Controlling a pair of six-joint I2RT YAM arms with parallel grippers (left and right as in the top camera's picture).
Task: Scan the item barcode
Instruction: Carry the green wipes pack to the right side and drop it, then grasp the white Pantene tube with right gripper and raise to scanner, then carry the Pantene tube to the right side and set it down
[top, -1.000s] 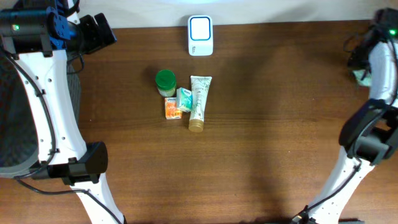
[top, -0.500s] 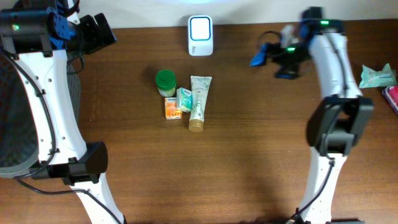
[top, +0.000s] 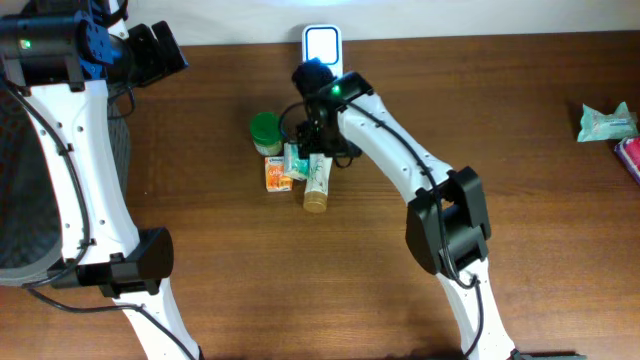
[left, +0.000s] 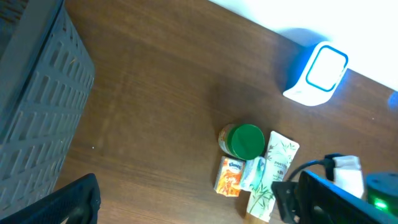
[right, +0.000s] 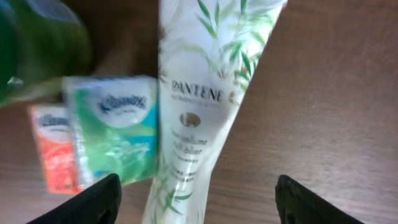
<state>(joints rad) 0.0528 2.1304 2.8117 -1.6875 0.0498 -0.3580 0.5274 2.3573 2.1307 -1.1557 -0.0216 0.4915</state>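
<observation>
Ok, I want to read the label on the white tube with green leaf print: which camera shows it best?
The right wrist view: the white leaf-printed tube fills the frame and its PANTENE lettering reads clearly. Overhead, the right arm hides its upper part, leaving its gold cap showing. The left wrist view shows it small.

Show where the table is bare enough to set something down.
Bare: the table stretch between the Pantene tube and the far-right tissue pack, and the strip in front of the tube. Crowded: around the green jar, beneath the right gripper.
</observation>
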